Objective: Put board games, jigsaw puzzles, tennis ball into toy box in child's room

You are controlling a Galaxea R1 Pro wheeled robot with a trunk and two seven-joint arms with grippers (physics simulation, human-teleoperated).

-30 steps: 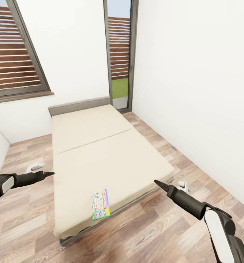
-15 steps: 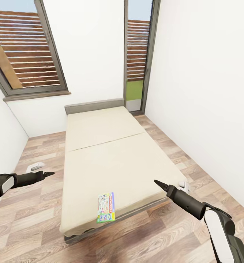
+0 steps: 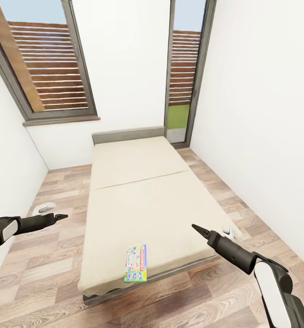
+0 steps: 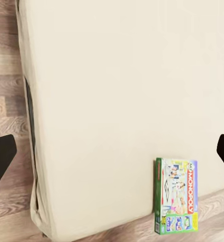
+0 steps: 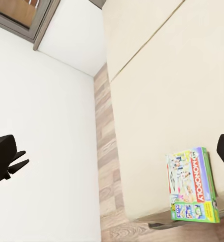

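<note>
- Panning leftward, the head camera is now centring the bed (image 3: 147, 200); both arms are keeping their pose.
- Monopoly box (image 3: 136, 263) is lying flat near the mattress's foot edge.
- Left gripper (image 3: 60, 217) and right gripper (image 3: 197, 229) are hovering off each side of the bed, fingers spread, holding nothing.

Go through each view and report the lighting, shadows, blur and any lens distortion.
Head view: even, flat light; wall and window lines lean outward, wide-angle stretch; the green-and-white Monopoly board game box on the beige bed looks small and soft, its lettering unreadable. Left wrist view: sharp, box lettering legible, hardly any shadow. Right wrist view: also sharp, with a dark shadow under the bed's edge.
</note>
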